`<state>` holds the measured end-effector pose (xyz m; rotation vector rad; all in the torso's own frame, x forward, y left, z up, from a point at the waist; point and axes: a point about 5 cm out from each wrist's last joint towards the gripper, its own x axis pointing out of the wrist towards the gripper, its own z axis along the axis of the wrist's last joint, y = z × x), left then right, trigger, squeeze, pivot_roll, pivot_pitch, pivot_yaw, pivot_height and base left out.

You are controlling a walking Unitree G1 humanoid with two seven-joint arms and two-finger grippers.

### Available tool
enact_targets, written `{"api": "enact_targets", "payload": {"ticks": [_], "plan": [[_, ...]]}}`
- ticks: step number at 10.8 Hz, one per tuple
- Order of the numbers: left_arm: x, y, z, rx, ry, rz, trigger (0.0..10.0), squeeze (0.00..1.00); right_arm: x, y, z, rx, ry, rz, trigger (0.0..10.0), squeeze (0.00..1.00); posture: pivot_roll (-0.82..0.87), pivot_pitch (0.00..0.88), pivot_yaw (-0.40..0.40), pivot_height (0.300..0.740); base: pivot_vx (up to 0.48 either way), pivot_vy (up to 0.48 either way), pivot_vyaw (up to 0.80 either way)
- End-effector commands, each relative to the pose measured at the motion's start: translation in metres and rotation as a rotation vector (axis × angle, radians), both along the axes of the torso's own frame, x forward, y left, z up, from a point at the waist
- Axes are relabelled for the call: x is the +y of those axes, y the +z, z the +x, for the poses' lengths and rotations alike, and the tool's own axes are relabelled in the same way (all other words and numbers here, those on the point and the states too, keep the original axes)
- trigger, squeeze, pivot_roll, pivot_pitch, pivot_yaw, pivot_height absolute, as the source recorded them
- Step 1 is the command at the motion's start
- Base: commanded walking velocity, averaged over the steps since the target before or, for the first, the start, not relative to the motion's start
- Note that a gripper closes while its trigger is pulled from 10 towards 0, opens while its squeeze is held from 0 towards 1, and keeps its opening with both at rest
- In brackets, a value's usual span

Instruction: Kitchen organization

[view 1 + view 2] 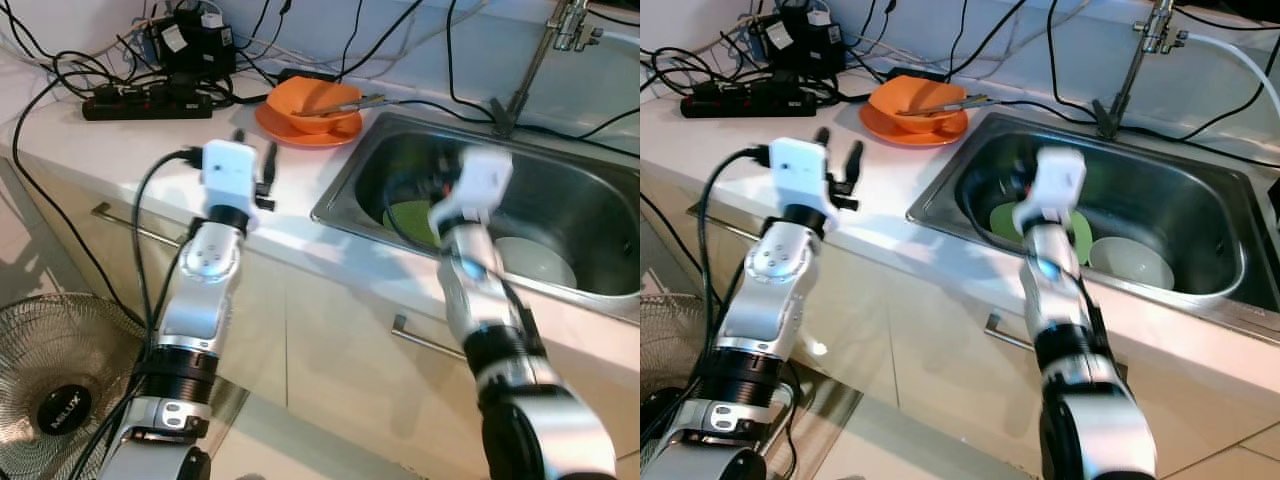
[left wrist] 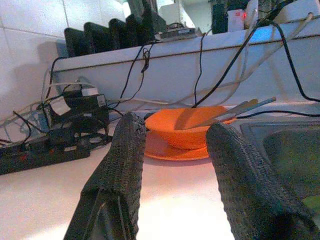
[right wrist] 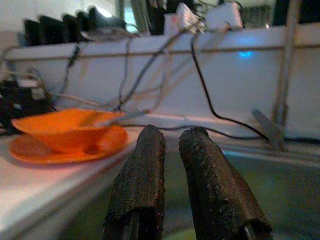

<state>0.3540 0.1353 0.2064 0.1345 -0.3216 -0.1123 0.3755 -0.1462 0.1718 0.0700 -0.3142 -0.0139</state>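
Note:
An orange bowl [image 1: 312, 106] stands on an orange plate [image 1: 300, 134] on the white counter, just left of the steel sink [image 1: 345, 190]. Metal utensils [image 1: 352, 102] lie across the bowl. In the sink lie a green plate [image 1: 408, 221] and a white bowl [image 1: 535, 262]. My left gripper [image 1: 256, 150] hovers open over the counter, short of the orange bowl [image 2: 187, 125], with nothing between its fingers. My right gripper [image 3: 171, 132] hangs over the sink's left part above the green plate, its fingers nearly together and holding nothing.
A black power strip [image 1: 145, 105] and tangled cables lie at the back left of the counter. The faucet [image 1: 545, 50] rises behind the sink. A floor fan [image 1: 60, 380] stands low on the left. Cabinet handles [image 1: 425, 340] run below the counter.

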Motion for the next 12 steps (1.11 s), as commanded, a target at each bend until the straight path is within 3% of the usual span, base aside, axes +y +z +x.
{"api": "enact_targets", "payload": {"ticks": [1,2,7,12], "plan": [[-0.001,0.001,0.002,-0.015,0.01,-0.013,10.0,0.0,-0.006,0.001,-0.002,0.003,-0.023,0.008,10.0,0.0,0.22,0.0,-0.031,0.74,0.0,0.435,-0.8],[0.0,0.0,0.004,-0.014,0.016,-0.02,10.0,0.0,-0.007,-0.001,-0.003,0.014,-0.026,0.019,10.0,0.0,0.22,0.0,-0.028,0.74,0.0,0.48,-0.8],[0.002,0.002,0.008,-0.035,0.021,-0.012,10.0,0.0,0.0,0.003,-0.002,0.013,-0.024,0.025,10.0,0.0,0.22,0.0,-0.025,0.74,0.0,0.48,0.0],[-0.009,-0.008,0.007,0.005,-0.018,-0.015,10.0,0.0,0.003,0.003,0.0,0.032,-0.02,0.027,10.0,0.0,0.23,0.0,-0.031,0.74,0.0,0.0,0.0]]}}
